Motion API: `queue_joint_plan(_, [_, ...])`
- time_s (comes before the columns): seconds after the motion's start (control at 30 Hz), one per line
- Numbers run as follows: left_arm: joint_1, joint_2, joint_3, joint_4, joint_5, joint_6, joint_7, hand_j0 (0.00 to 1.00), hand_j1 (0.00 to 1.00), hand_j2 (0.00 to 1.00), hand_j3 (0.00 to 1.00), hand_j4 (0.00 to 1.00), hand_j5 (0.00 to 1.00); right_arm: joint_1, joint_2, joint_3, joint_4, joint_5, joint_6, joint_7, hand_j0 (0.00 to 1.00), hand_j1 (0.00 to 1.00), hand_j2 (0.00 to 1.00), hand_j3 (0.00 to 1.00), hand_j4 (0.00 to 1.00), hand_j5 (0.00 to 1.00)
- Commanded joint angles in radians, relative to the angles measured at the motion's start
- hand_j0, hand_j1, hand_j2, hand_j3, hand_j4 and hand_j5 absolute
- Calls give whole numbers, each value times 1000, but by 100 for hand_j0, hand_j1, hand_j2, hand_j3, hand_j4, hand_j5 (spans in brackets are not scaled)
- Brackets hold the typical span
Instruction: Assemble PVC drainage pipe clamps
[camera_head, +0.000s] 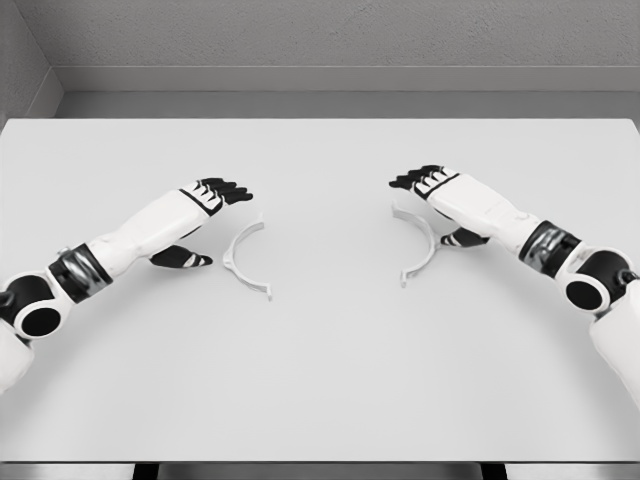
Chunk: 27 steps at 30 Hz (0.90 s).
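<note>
Lying on a white table (320, 380), two curved white clamp halves face each other, well apart: the left half (243, 260) just beside the left hand (205, 205), the right half (420, 240) partly hidden under the right hand (440, 190). Both hands hover with fingers extended, grasping nothing. Both arms are cut off at the frame edges.

A broad white surface (320, 380) fills most of the view — matte and evenly lit, its far edge running straight across the top. Behind it rises a grey speckled wall (340, 30), with a darker grey ledge (340, 103) along its base.
</note>
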Motion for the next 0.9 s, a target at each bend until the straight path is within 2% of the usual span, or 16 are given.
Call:
queue_joint_plan(0.0, [0,-10,1,13,6,0,1,100,100,100,100,100,100,0,3,1,-1,0,3,0,100,100,100,100,100,100])
queue_joint_plan(0.87, [0,-65,1,13,6,0,1,100,100,100,100,100,100,-43,66,67,2,7,26,16,100,100,100,100,100,100])
